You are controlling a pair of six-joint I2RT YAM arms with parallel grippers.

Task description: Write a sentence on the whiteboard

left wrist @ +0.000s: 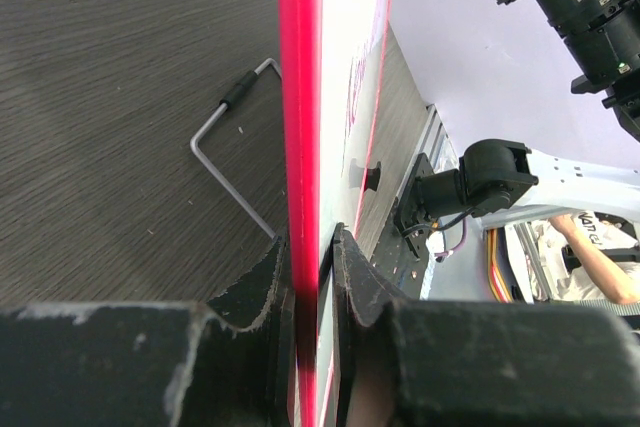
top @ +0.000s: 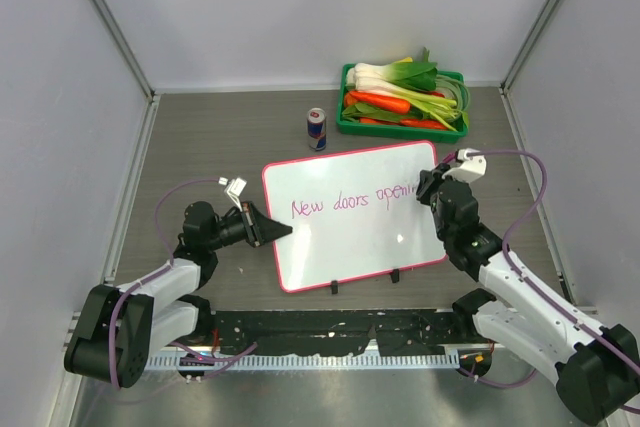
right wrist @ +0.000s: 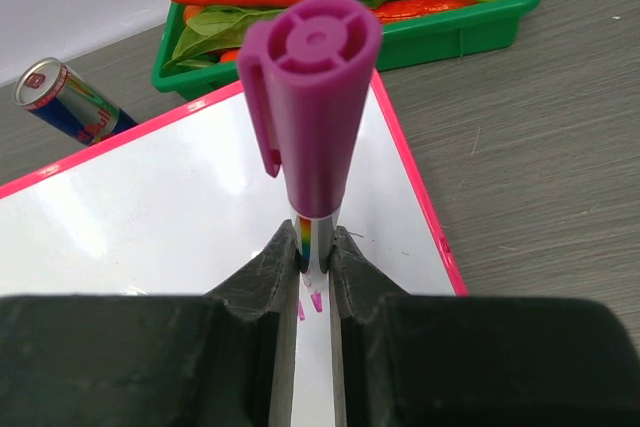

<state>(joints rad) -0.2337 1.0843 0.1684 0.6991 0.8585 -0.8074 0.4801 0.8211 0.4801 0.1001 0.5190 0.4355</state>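
Note:
The whiteboard (top: pixel 350 237) with its pink-red frame lies in the middle of the table. Pink cursive writing (top: pixel 345 203) on it reads "New doors openin", its end hidden behind my right gripper. My left gripper (top: pixel 282 232) is shut on the board's left edge; the left wrist view shows the red frame (left wrist: pixel 300 127) clamped between the jaws. My right gripper (top: pixel 432 192) is shut on a marker with a purple cap (right wrist: pixel 312 97) on its back end. The marker's pink tip (right wrist: pixel 317 301) is at the board near the right end of the writing.
A green tray (top: pixel 348 125) of carrots and leafy greens stands at the back right. A drink can (top: pixel 317 129) stands left of it, just behind the board. A bent metal wire stand (left wrist: pixel 225 152) lies on the table under the board.

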